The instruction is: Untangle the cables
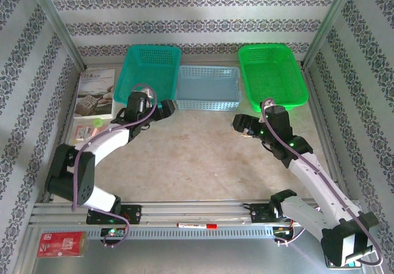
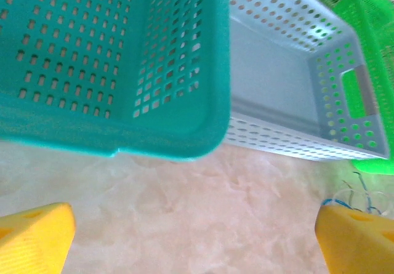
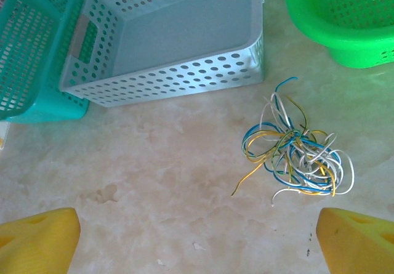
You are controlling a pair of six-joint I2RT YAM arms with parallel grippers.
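Your left gripper [image 2: 196,240] and right gripper [image 3: 197,243] both gape wide, holding nothing, while the tangled cables [image 3: 295,157] lie on the table [image 3: 154,181] just ahead of the right one.

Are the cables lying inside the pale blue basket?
No, the cables lie tangled on the table, outside the pale blue basket.

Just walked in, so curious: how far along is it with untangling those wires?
Barely begun. Done: nothing; the wires lie in one knot on the table. In hand: nothing; right hand open near them, left hand open by the teal basket. Left: separating every strand.
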